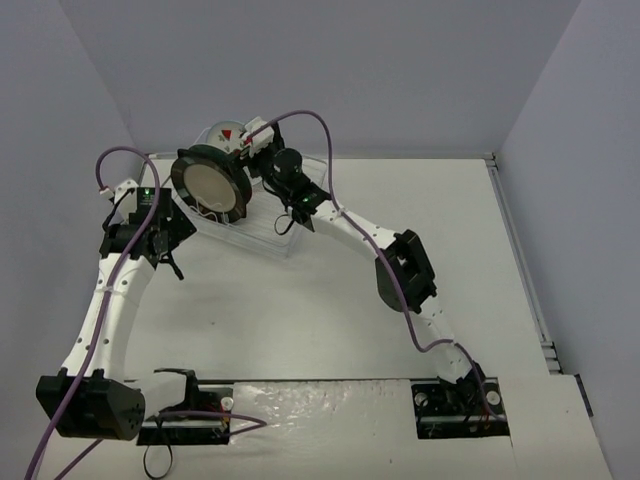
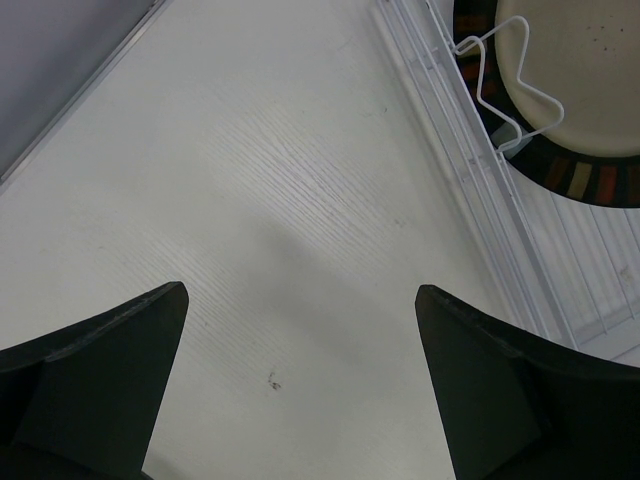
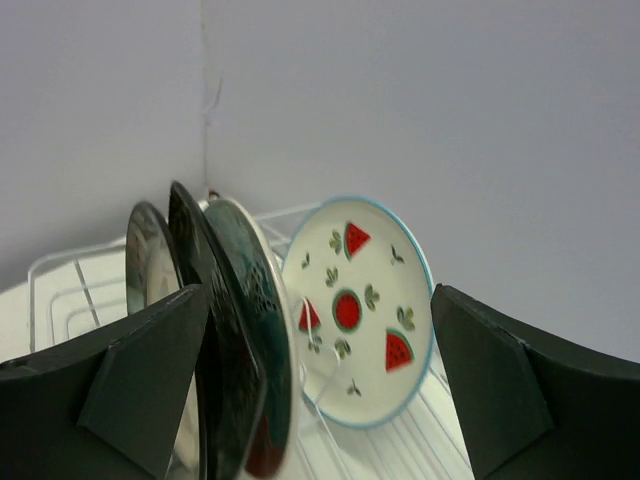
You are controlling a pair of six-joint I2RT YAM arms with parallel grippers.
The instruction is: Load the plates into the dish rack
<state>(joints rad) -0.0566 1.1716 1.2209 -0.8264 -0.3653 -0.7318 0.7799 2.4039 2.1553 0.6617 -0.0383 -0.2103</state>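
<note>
The four plates (image 3: pixel 235 340) stand on edge in the dish rack (image 1: pixel 265 236), the white plate (image 3: pixel 355 315) at its far end. My right jaws gape wide, empty, above the rack. My left jaws gape over the counter (image 2: pixel 280 180) alongside. I'd withdraw straight, brushing no rims.

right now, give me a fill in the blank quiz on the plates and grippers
1. The left gripper is ___ over bare table.
2. The right gripper holds ___.
3. The white plate stands in the ___.
Missing: open; nothing; rack.
</note>
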